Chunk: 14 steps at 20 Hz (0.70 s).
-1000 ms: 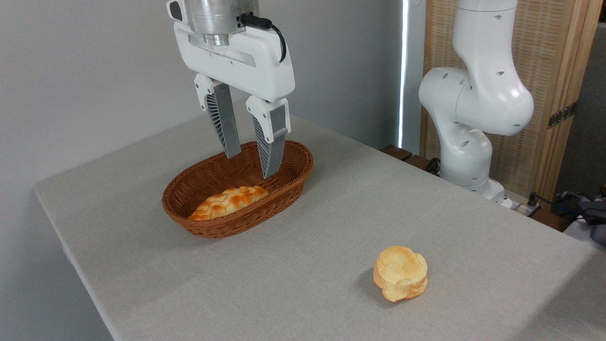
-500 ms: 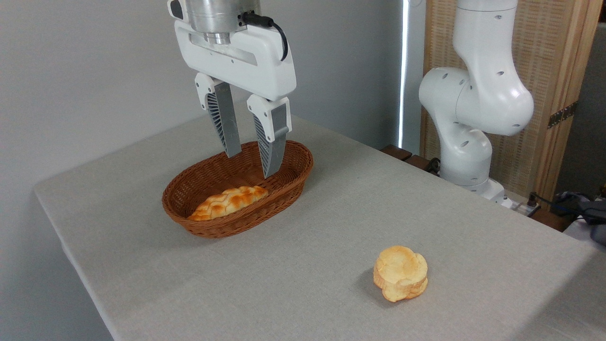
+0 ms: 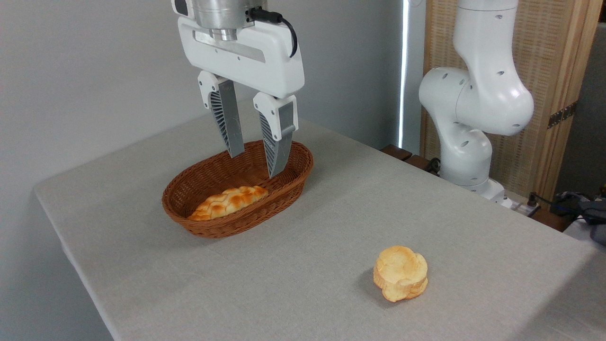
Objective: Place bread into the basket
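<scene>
Currently, the gripper [image 3: 256, 165] is positioned above the basket [image 3: 293, 176], fingers parted and empty. The bread [image 3: 400, 273] is located on the table [image 3: 307, 270], well apart. Travel toward it is required next.

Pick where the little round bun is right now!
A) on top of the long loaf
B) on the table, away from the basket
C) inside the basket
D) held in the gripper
B: the bun sits alone on the table, well apart from the basket, and the open gripper holds nothing.
</scene>
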{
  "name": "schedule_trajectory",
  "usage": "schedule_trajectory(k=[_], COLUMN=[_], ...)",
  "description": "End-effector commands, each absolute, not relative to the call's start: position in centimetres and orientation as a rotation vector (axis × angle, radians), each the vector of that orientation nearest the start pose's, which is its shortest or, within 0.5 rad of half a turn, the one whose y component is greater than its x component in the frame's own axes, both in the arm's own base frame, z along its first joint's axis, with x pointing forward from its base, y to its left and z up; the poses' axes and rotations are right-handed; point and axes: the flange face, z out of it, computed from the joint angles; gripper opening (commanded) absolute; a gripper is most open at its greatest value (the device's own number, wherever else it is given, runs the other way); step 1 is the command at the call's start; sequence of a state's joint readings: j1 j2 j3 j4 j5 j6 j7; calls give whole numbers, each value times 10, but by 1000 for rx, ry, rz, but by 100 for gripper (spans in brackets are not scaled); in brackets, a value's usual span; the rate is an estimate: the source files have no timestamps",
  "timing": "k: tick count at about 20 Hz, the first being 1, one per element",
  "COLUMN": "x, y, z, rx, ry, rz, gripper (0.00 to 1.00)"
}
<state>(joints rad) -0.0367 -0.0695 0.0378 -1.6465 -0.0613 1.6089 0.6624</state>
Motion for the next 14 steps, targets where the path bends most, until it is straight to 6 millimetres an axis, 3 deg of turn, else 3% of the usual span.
schedule_trajectory(k=[1, 5, 14], x=[518, 503, 437], y=[-2, 20, 66], z=[638, 645, 647], rx=[-3036, -3051, -3059], ry=[1025, 972, 1029], rz=[-106, -130, -180], gripper=[100, 100, 100])
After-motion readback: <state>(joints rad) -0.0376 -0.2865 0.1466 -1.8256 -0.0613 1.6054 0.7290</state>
